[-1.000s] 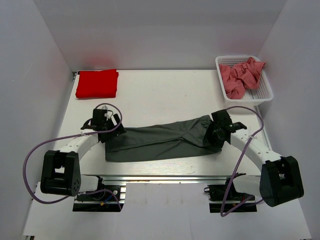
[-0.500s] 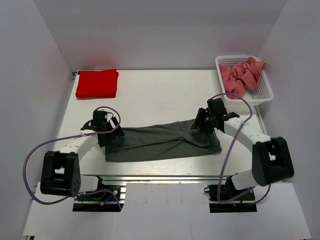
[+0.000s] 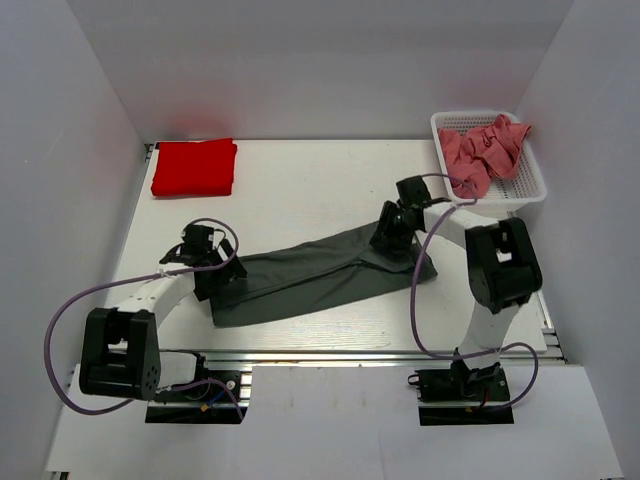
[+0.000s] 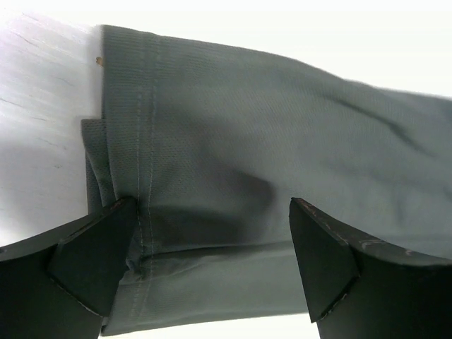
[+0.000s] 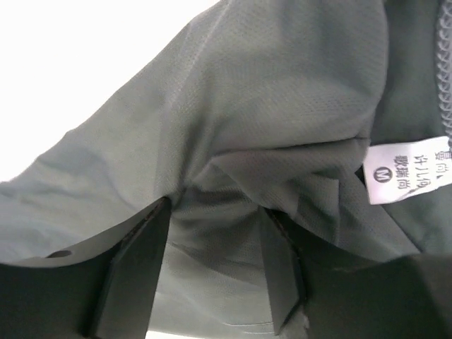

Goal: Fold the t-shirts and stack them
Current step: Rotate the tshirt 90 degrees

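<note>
Matt knit dark grey t-shirt [image 4: 247, 127], plastic basket [image 3: 530, 175]

Bright, even overhead light, soft faint shadows, top view sharp — wrist views blown white along the top.

The only marking that can be read is in the right wrist view. It stands on a small white sewn-in label [image 5: 406, 169] on the dark grey t-shirt [image 5: 268, 106]. At the label's left end there is a capital N inside a printed circle. To the right of that N run short rows of dark print that look like East Asian characters. They are too small and blurred to make out. The label's right end is cut off by the edge of the picture.
</note>
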Action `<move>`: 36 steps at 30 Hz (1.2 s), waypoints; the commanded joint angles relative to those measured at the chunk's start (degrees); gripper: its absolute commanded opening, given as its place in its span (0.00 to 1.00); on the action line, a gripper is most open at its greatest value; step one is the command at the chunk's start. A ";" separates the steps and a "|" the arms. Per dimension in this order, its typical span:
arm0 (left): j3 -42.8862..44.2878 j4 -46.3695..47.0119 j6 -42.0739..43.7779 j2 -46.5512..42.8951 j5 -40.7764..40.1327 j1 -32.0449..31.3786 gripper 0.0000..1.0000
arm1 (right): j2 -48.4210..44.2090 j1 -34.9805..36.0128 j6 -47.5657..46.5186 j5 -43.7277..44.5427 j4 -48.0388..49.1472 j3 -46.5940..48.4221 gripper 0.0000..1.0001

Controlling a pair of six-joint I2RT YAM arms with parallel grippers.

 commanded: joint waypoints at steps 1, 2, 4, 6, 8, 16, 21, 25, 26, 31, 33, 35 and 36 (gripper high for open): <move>-4.65 -7.24 -1.84 0.97 5.88 0.09 1.00 | 10.20 -0.46 -3.21 1.94 -0.02 6.02 0.61; -5.79 -7.25 -1.85 0.97 7.12 0.09 1.00 | 14.82 -0.55 -3.74 1.33 -0.19 7.78 0.62; -7.03 -7.25 -1.15 0.97 13.24 -0.61 1.00 | 17.93 -0.55 -4.09 2.54 -0.28 16.83 0.66; -7.73 -7.86 -0.62 0.97 17.48 -1.22 1.00 | 23.99 -0.46 -6.11 3.61 -0.37 26.90 0.68; -10.01 -8.48 0.08 0.01 24.69 -1.23 1.00 | 29.25 -0.55 -7.43 3.09 -0.19 34.23 0.68; -5.12 -18.41 10.36 -15.45 42.18 -1.23 1.00 | 28.69 0.15 -16.22 -5.18 4.11 45.07 0.76; 1.92 -19.90 14.06 -23.02 41.43 -1.23 1.00 | 19.54 0.50 -18.50 -0.70 8.68 36.37 0.90; 9.56 -19.30 15.82 -24.43 29.23 -1.23 1.00 | 12.08 1.55 -19.03 0.36 8.25 32.59 0.90; 10.28 -18.77 14.69 -24.43 26.15 -1.23 1.00 | 11.45 2.34 -18.77 1.40 7.72 31.45 0.90; 11.43 -13.77 10.64 -22.85 14.87 -0.71 1.00 | 9.95 7.44 -15.53 2.56 -0.88 30.83 0.90; 11.43 -13.14 9.50 -22.24 14.17 -0.18 1.00 | 9.68 11.48 -15.52 1.33 -2.65 28.82 0.90; 11.43 -11.12 9.49 -21.62 12.85 -0.18 1.00 | 10.12 15.08 -14.47 0.01 -2.83 28.10 0.90; 11.43 -11.12 9.49 -20.83 12.85 -0.18 1.00 | 10.82 15.96 -13.77 -0.52 -3.09 27.84 0.90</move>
